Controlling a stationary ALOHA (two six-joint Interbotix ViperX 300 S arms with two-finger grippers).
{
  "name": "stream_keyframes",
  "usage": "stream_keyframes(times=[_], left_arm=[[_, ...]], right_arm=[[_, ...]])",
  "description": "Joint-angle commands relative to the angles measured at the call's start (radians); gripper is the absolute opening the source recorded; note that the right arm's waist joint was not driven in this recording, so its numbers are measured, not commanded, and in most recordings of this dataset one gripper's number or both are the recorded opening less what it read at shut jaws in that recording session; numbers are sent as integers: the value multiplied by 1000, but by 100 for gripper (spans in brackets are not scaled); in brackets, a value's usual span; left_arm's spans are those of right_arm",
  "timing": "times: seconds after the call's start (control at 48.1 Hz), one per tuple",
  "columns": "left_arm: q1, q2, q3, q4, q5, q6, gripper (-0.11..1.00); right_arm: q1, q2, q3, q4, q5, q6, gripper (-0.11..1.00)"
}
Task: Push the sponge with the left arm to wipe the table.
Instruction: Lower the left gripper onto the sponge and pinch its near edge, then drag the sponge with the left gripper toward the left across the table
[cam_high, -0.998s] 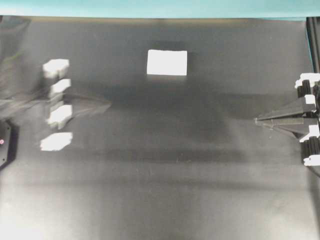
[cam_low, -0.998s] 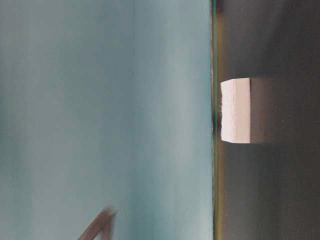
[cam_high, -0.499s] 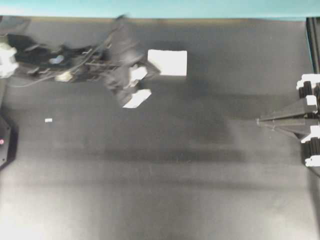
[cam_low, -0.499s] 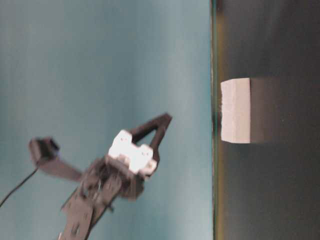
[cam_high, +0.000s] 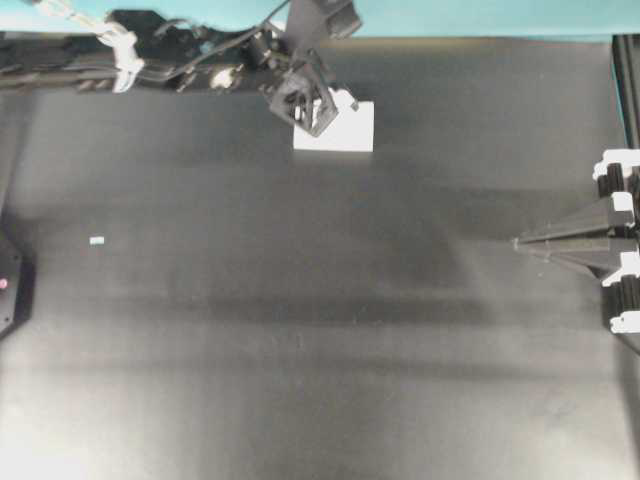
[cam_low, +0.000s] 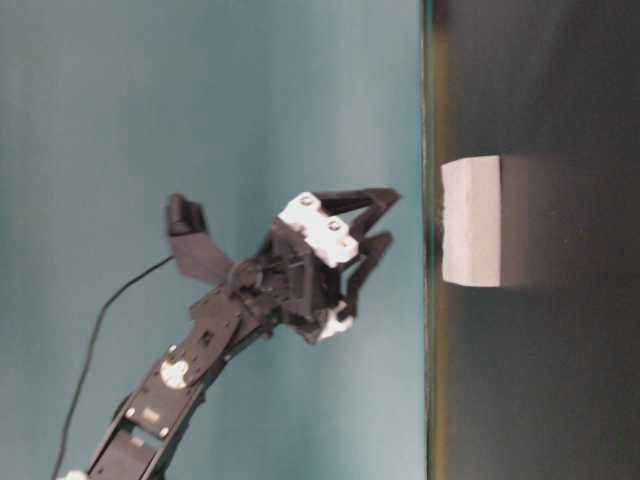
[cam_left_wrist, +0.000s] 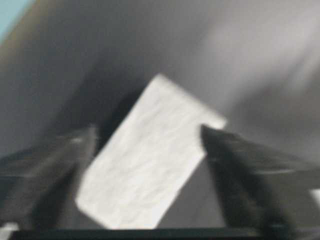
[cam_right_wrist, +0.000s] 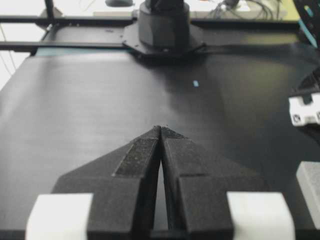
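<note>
Overhead view, left to right: left arm (cam_high: 150, 55) stretches along the far edge of the table (cam_high: 300, 330), beside the teal strip. A tiny pale speck (cam_high: 97, 241) lies alone on the bare surface at left, well apart from everything else. Left gripper (cam_high: 312, 105) sits over the far-left corner of the sponge (cam_high: 345, 128), its black frame overlapping that corner. Sponge lies flat near the far edge, about midway across. Right gripper (cam_high: 516, 241) is parked at the far right, tip pointing inward, well apart from the sponge.

Table-level view: left gripper (cam_low: 385, 215) hangs clear of the table, fingers spread, tips just short of the surface and above the sponge (cam_low: 471, 221). No contact seen.

Left wrist view, blurred: sponge (cam_left_wrist: 150, 160) lies tilted between the two dark fingers (cam_left_wrist: 55, 165), a gap on each side; fingers apart, gripping nothing. Whether a tip touches the block cannot be told through the blur.

Right wrist view: right gripper (cam_right_wrist: 161, 129) has both fingers pressed together to a point, holding nothing. Sponge edge (cam_right_wrist: 311, 182) shows at the far right.
</note>
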Motion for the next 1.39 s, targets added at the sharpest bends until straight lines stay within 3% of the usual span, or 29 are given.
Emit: stream_keyframes(times=[0.0, 0.187, 0.623, 0.727, 0.914, 1.372], left_arm=[[0, 8, -31, 3, 20, -25, 89], [-2, 34, -15, 3, 20, -58, 81], [-2, 75, 12, 3, 20, -67, 78], [-2, 74, 20, 3, 18, -67, 70], [-6, 72, 21, 3, 25, -54, 37], [-38, 14, 106, 3, 127, -28, 27]], right_arm=[[0, 6, -5, 3, -5, 8, -1], [0, 6, -3, 3, -5, 6, -1], [0, 5, -2, 3, -11, 6, -1], [0, 5, 0, 3, -12, 6, -1], [0, 5, 3, 3, -12, 6, 0], [0, 3, 14, 3, -37, 3, -1]])
